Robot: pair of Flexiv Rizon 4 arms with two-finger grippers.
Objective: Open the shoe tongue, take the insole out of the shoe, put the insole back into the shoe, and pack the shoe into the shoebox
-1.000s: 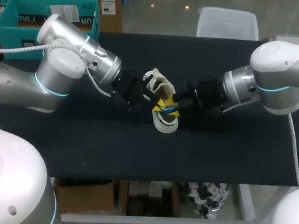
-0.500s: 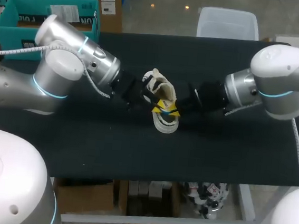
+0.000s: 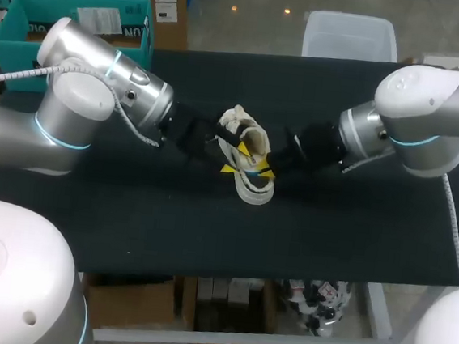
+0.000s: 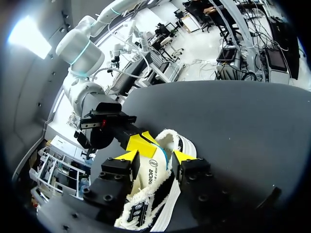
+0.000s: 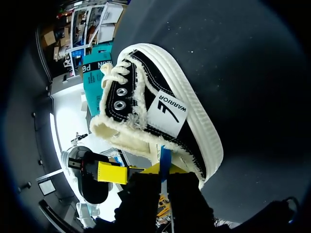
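We are putting the insole back into a sneaker mid-table

On the black table point(image 3: 329, 230) the canvas sneaker point(image 3: 253, 192) is resting between both arms. Our left gripper point(image 4: 156, 156) is straddling it, fingers apart and still opening, while our right gripper point(image 5: 160, 170) is pinching its fingers together on a thin blue strip, likely the insole point(image 5: 165, 154). The teal shoebox point(image 3: 32, 27) is sitting well apart at the far left. We are risking a slipped pinch, or dragging the shoe along

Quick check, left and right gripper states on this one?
Left gripper: opening over the shoe, a finger on each side.
Right gripper: closed on a thin blue strip on the shoe.
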